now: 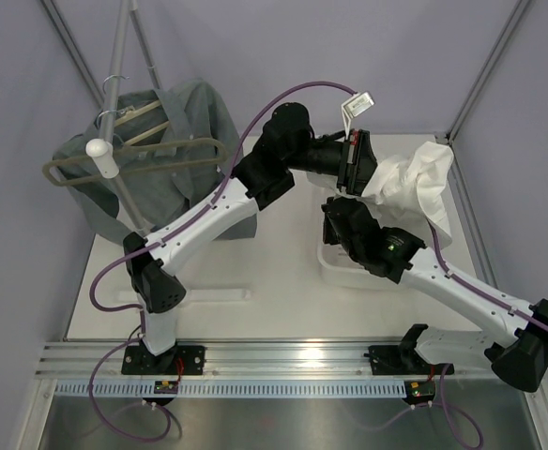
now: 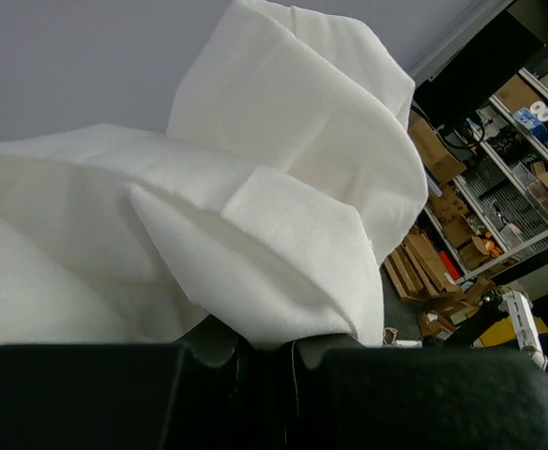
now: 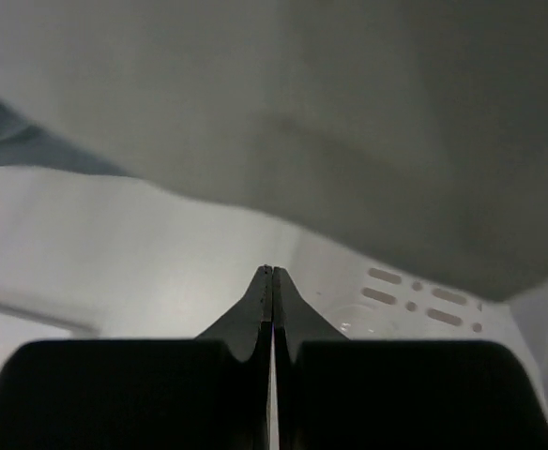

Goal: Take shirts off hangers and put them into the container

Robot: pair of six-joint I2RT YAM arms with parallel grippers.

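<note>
The white shirt (image 1: pixel 415 183) hangs bunched over the right side of the table, and my left gripper (image 1: pixel 368 176) is shut on a fold of it. In the left wrist view the shirt (image 2: pixel 255 187) fills the left and middle of the frame and its cloth runs down between the gripper (image 2: pixel 269 342) jaws. Below it stands the white container (image 1: pixel 335 267). My right gripper (image 1: pixel 340 211) is above it, shut and holding nothing (image 3: pixel 272 272), with the slotted base (image 3: pixel 415 300) just ahead. The grey-green shirt (image 1: pixel 185 141) still hangs on a light-wood hanger (image 1: pixel 141 114) at the back left.
A metal pole (image 1: pixel 122 47) carries the hanger at the back left. My left arm (image 1: pixel 208 216) crosses the table diagonally. Frame posts stand at the back corners.
</note>
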